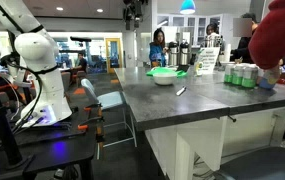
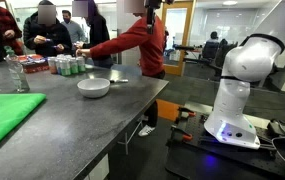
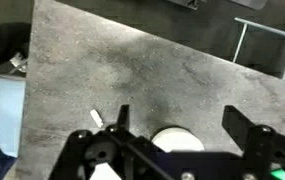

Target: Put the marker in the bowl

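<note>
Gripper [image 3: 175, 112] hangs well above the counter [image 3: 182, 60]. In wrist view I see its fingers [image 3: 122, 122] spread wide, nothing btwn them. Marker [image 3: 96, 118] lies flat on the grey top, just beside the bowl [image 3: 177, 140]; can't tell if they're touching. In an exterior view, green cans [image 1: 242, 75] sit at the far end, w/ a person in red [image 1: 277, 35] next to them.

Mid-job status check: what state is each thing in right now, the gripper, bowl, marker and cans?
Gripper: open, holding nothing, above the table.
Bowl: upright on the table, marker not in it.
Marker: lying flat on the table beside the bowl, not grasped.
Green cans: standing upright in a cluster.
</note>
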`<state>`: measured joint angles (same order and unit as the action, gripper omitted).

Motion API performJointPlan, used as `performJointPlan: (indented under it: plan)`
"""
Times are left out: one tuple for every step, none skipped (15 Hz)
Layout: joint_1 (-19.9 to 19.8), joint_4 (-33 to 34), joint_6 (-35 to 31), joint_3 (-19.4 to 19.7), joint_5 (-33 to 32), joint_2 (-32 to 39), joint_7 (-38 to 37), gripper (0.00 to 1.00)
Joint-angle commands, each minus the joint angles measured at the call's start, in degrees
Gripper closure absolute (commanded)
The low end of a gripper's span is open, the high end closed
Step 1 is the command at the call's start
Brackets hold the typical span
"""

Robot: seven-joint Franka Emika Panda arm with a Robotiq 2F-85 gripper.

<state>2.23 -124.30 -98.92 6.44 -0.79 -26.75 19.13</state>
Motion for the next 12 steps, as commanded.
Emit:
performJointPlan:
  plan:
    - [-0.4,0.1,0.1,-0.3,0.2,0.1,0.1,0.00]
    - [-0.4,0.1,0.1,-0.3,0.2,0.1,0.1,0.00]
    - [-0.4,0.1,0.1,-0.3,0.2,0.1,0.1,0.00]
    - [-0.4,0.1,0.1,-0.3,0.2,0.1,0.1,0.00]
    - [-0.5,0.3,-0.2,-0.3,-0.2,0.5,0.3,0.00]
    - [-0.2,0.4,-0.7,-0.1,-0.5,0.9,1.8,0.00]
    - [0.1,0.2,-1.7,0.2,-1.1,1.4,4.1,0.00]
    - [0.6,0.3,-2.5,0.9,-1.3,2.2,7.7,0.00]
    - [0.6,0.7,-3.1,1.1,-1.6,3.5,10.2,0.00]
    - [0.6,0.6,-5.0,1.4,-2.7,4.7,13.4,0.00]
    - [0.7,0.7,-6.5,2.1,-2.9,6.3,17.2,0.00]
    - [0.4,0.8,-8.1,2.4,-2.9,7.9,18.5,0.00]
